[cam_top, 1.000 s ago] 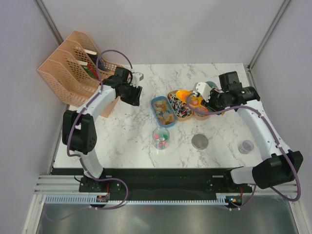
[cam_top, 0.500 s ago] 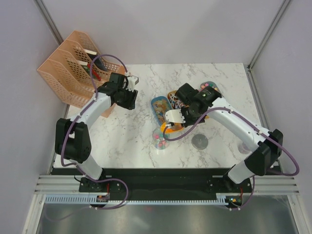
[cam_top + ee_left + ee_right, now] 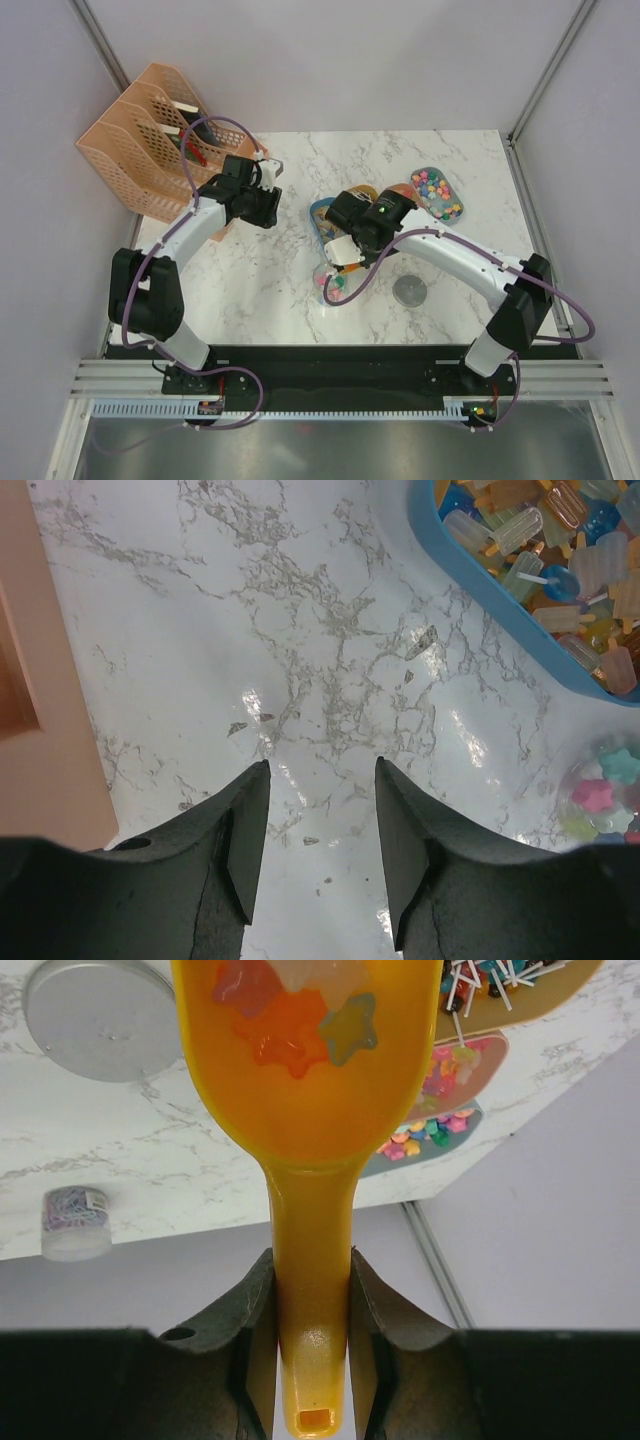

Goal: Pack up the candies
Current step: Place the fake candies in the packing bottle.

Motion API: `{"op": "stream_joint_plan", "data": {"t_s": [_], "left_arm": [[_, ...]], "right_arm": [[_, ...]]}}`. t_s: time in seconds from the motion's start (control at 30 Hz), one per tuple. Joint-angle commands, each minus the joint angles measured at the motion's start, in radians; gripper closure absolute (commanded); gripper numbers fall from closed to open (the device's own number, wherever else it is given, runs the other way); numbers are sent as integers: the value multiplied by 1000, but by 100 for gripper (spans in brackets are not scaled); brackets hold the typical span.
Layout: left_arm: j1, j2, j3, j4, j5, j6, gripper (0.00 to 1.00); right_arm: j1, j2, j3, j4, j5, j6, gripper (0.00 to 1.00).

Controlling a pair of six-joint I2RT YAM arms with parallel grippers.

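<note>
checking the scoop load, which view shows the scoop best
Right wrist: the scoop fills the frame, star candies in its bowl, handle between the fingers. Top external shows only a yellow sliver under the right gripper. Left wrist misses it.

Left end effector (image 3: pixel 321 764) hangs with jaws apart; right end effector (image 3: pixel 310 1256) reaches inward, clamped on the scoop (image 3: pixel 300 1090).

Both the left arm (image 3: pixel 195 220) and the right arm (image 3: pixel 455 250) wear white shells over black joint housings, each trailed by a looping purple cable (image 3: pixel 228 119). The left gripper (image 3: pixel 321 764) has matte black, wedge-shaped fingers (image 3: pixel 240 850).
</note>
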Motion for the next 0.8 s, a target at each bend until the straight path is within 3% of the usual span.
{"op": "stream_joint_plan", "data": {"t_s": [0.0,0.47,0.77], "left_arm": [[1,-41,-8,57,5,-24,46],[-13,-66,-5,50,10,-21,46],[-53,-104,63,-46,80,-18,45]], "right_arm": [[35,-17,-3,-115,132,10,100],[108,-43,-40,-116,220,12,100],[104,-67,12,-95,216,91,100]]}}
